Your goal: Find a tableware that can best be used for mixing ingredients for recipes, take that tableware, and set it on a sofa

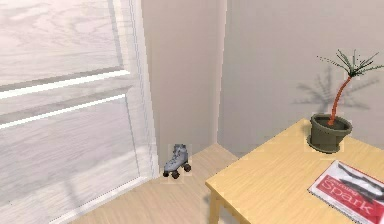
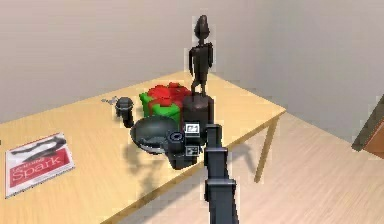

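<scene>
In the forward view one white panelled door (image 1: 70,110) stands at nine o'clock. Beige walls (image 1: 270,60) meet in a corner past it, above a pale wooden floor (image 1: 200,165). One grey roller skate (image 1: 177,161) sits on that floor at six o'clock, close to the foot of the door. The corner of one light wooden table (image 1: 260,180) comes in at four o'clock. On it, at three o'clock, is one potted plant with a thin red stem and green leaves in a dark pot (image 1: 331,128). One red magazine (image 1: 350,188) lies at five o'clock from the plant.

In the arm side view the table runs from eight o'clock up toward two o'clock, with plain wall behind it and bare floor at three o'clock. The magazine lies flat at the eight o'clock end. Near the middle stands one small dark cup-like thing (image 2: 123,108). Just to its three o'clock is one red and green lump (image 2: 165,98). At twelve o'clock rises one tall, thin, dark figure statue on a brown base (image 2: 200,65).

One dark grey rounded bowl (image 2: 150,127) rests on the tabletop at the middle, at six o'clock from the red and green lump. The dark square arm (image 2: 220,185) comes up from six o'clock. The gripper (image 2: 158,146) sits right at the bowl, about five o'clock from its centre. Whether the fingers touch the bowl cannot be told, nor whether the jaws have hold of anything.
</scene>
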Tool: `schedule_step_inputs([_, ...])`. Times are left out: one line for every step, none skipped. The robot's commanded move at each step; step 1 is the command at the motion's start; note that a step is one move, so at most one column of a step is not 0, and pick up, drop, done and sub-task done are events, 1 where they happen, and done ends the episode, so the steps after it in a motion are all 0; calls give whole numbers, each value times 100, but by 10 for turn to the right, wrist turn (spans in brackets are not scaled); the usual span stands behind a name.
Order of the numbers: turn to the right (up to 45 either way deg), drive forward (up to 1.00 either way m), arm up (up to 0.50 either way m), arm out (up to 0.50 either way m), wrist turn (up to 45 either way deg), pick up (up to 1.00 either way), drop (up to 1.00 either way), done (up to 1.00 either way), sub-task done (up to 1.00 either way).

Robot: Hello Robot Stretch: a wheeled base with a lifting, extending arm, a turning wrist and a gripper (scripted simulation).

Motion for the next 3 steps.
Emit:
schedule_step_inputs([0, 0, 16, 0, 0, 0, 0, 0, 0])
schedule_step_inputs([0, 0, 0, 0, -450, 0, 0, 0, 0])
schedule_step_inputs([0, 0, 0, 0, -450, 0, 0, 0, 0])
